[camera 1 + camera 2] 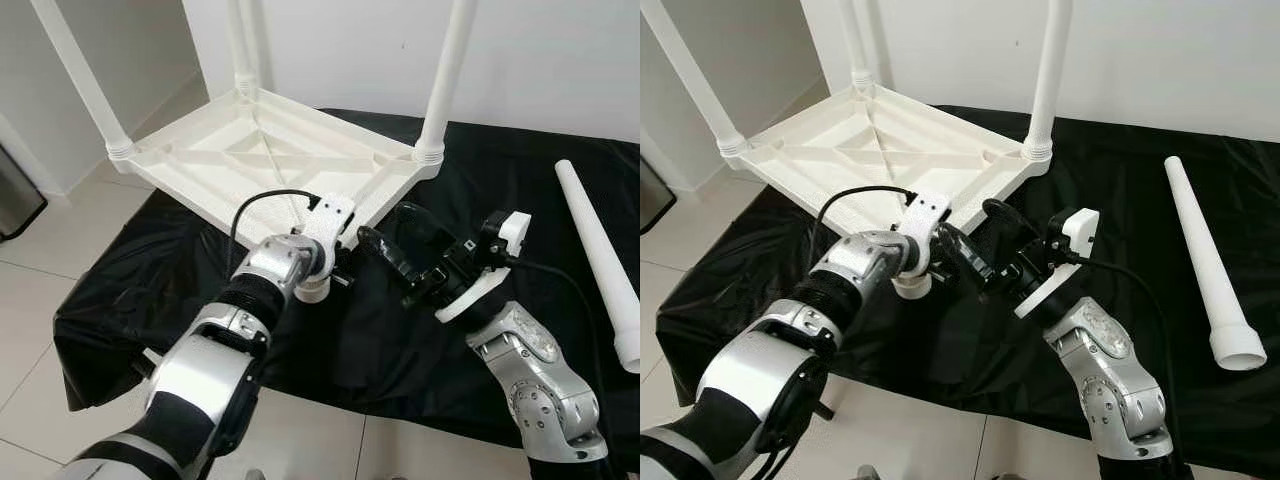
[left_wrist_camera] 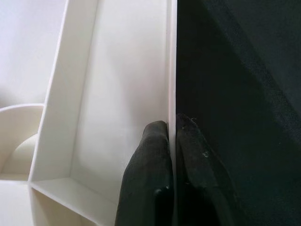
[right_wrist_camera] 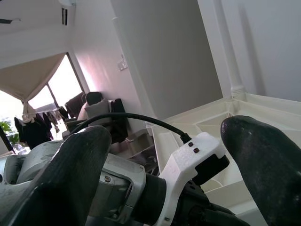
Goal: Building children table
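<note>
The white children's table [image 1: 250, 160] lies upside down on a black cloth, its ribbed underside facing up. Three white legs [image 1: 445, 80] stand up from its corners. A fourth white leg [image 1: 600, 250] lies loose on the cloth at the right. My left gripper [image 2: 171, 129] is at the table's near corner, shut on the thin rim wall [image 2: 171, 66], one finger on each side. A rounded white socket [image 2: 19, 136] shows beside that wall. My right gripper [image 1: 383, 222] hovers open just right of that corner, its fingers pointing at my left wrist with nothing between them.
The black cloth [image 1: 400, 350] covers a low surface and hangs over its near edge above pale floor tiles [image 1: 40, 290]. A white wall runs close behind the table. A dark bin [image 1: 15, 195] stands at the far left.
</note>
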Controlling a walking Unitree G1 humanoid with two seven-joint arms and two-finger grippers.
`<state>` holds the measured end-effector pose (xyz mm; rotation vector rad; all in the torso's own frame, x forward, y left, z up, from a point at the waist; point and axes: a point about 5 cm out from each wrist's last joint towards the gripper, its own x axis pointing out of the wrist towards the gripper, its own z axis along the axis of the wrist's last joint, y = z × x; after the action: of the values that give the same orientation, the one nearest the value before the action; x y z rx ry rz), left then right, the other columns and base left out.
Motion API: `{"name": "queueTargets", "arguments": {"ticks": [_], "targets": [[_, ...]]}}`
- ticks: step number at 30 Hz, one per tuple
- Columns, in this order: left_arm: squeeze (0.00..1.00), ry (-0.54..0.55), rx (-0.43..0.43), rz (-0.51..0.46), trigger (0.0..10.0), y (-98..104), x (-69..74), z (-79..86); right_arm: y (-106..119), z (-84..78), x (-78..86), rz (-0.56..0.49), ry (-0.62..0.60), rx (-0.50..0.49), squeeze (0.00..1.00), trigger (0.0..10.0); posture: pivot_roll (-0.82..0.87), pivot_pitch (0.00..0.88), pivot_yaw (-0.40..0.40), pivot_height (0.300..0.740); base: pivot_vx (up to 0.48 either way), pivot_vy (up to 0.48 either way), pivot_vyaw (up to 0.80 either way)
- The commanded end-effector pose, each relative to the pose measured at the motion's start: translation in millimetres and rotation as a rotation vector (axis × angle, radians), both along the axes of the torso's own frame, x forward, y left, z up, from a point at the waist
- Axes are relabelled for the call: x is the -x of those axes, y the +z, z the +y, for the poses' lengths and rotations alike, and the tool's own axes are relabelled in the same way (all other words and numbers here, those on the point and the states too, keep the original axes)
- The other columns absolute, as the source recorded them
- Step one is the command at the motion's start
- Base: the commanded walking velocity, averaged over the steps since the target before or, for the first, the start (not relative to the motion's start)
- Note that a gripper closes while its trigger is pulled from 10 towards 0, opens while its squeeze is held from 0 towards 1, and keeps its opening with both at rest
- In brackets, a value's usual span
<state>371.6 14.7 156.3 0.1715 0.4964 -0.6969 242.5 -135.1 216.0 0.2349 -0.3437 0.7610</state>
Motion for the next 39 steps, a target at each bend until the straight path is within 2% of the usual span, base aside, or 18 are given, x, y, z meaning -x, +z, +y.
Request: {"name": "queueTargets", "arguments": {"ticks": [1, 4, 6, 7, 8, 12, 13, 14, 15, 17, 22, 23, 24, 25, 31, 36, 37, 39], "targets": [[0.0, 0.006, 0.026, -0.081, 0.0, 15.4, -2.7, -11.3, -0.2, 0.6, 1.5, 0.003, -0.005, 0.008, 0.0, 10.0, -0.09, 0.038, 0.081, 0.74, 0.0, 0.0, 0.0], [0.0, -0.019, 0.032, -0.087, 0.0, 14.3, 0.5, -20.9, -0.5, 0.4, 1.2, 0.004, -0.007, 0.012, 0.0, 10.0, -0.09, 0.037, 0.082, 0.74, 0.0, 0.0, 0.0], [0.0, -0.049, 0.033, -0.093, 1.5, 13.7, 4.6, -30.2, -0.8, 0.4, 0.9, 0.004, -0.008, 0.014, 0.0, 10.0, -0.08, 0.035, 0.082, 0.74, 0.0, 0.0, 0.0], [0.0, -0.049, 0.033, -0.093, 1.5, 13.7, 4.6, -30.2, -0.8, 0.4, 0.9, 0.004, -0.008, 0.014, 0.0, 10.0, -0.08, 0.035, 0.082, 0.74, 0.0, 0.0, 0.0], [0.0, -0.081, 0.033, -0.104, 3.1, 12.8, 9.0, -38.8, -1.2, 0.7, 0.5, 0.004, -0.009, 0.014, 0.0, 10.0, -0.08, 0.033, 0.084, 0.74, 0.0, 0.0, 0.0], [0.0, -0.085, 0.033, -0.108, 3.1, 12.6, 9.7, -40.7, -1.2, 0.7, 0.4, 0.004, -0.01, 0.014, 0.0, 10.0, -0.08, 0.033, 0.084, 0.74, 0.0, 0.0, 0.0], [0.0, -0.104, 0.035, -0.121, 3.1, 13.6, 12.3, -46.4, -1.5, 0.8, 0.3, 0.005, -0.01, 0.015, 0.0, 10.0, -0.08, 0.031, 0.085, 0.74, 0.0, 0.0, 0.0], [0.0, -0.129, 0.039, -0.13, 10.0, 14.8, 15.9, -53.2, -1.9, 0.9, 0.3, 0.005, -0.01, 0.017, 0.0, 10.0, -0.09, 0.031, 0.086, 0.74, 0.0, 0.0, 0.0], [0.0, -0.129, 0.039, -0.13, 10.0, 14.8, 15.9, -53.2, -1.9, 0.9, 0.3, 0.005, -0.01, 0.017, 0.0, 10.0, -0.09, 0.031, 0.086, 0.74, 0.0, 0.0, 0.0], [0.0, -0.242, 0.045, -0.168, 10.0, 19.9, 28.1, -72.0, -3.0, 0.0, -0.1, 0.006, -0.017, 0.023, 0.0, 10.0, -0.09, 0.028, 0.086, 0.74, 0.0, 0.0, 0.0], [0.0, -0.261, 0.042, -0.17, 10.0, 18.9, 30.2, -73.4, -2.9, 0.1, -0.4, 0.006, -0.016, 0.024, 0.0, 10.0, -0.08, 0.027, 0.086, 0.74, 0.0, 0.0, 0.0], [0.22, -0.257, 0.038, -0.167, 10.0, 17.4, 29.8, -72.5, -2.7, 0.3, -0.5, 0.005, -0.015, 0.023, 0.0, 10.0, -0.08, 0.029, 0.086, 0.74, 0.0, 0.0, 0.0], [0.22, -0.253, 0.035, -0.165, 10.0, 16.4, 29.5, -71.8, -2.5, 0.5, -0.6, 0.005, -0.014, 0.023, 0.0, 10.0, -0.08, 0.029, 0.086, 0.74, 0.0, 0.0, 0.0], [1.0, -0.247, 0.035, -0.159, 10.0, 15.5, 29.1, -71.0, -2.4, 0.5, -0.6, 0.005, -0.014, 0.023, 0.0, 10.0, -0.08, 0.03, 0.086, 0.74, 0.0, 0.0, 0.0], [1.0, -0.217, 0.055, -0.142, 10.0, 16.1, 26.5, -67.2, -2.6, 0.5, -0.6, 0.005, -0.014, 0.026, 0.0, 10.0, -0.08, 0.032, 0.087, 0.74, 0.0, 0.0, 0.0], [1.0, -0.225, 0.025, -0.161, 10.0, 17.0, 25.6, -64.6, -3.1, 0.0, -0.8, 0.006, -0.021, 0.027, 0.0, 10.0, -0.08, 0.037, 0.087, 0.74, 0.0, 0.0, 0.0], [0.0, -0.235, 0.021, -0.168, 10.0, 18.3, 25.7, -64.0, -3.2, -0.7, -1.3, 0.006, -0.027, 0.025, 0.0, 10.0, -0.08, 0.039, 0.087, 0.74, 0.0, 0.0, 0.0], [0.0, -0.242, 0.021, -0.173, 10.0, 19.3, 26.0, -63.6, -3.3, -1.1, -1.6, 0.006, -0.032, 0.023, 0.0, 10.0, -0.07, 0.04, 0.087, 0.74, 0.0, 0.0, 0.0]]}}
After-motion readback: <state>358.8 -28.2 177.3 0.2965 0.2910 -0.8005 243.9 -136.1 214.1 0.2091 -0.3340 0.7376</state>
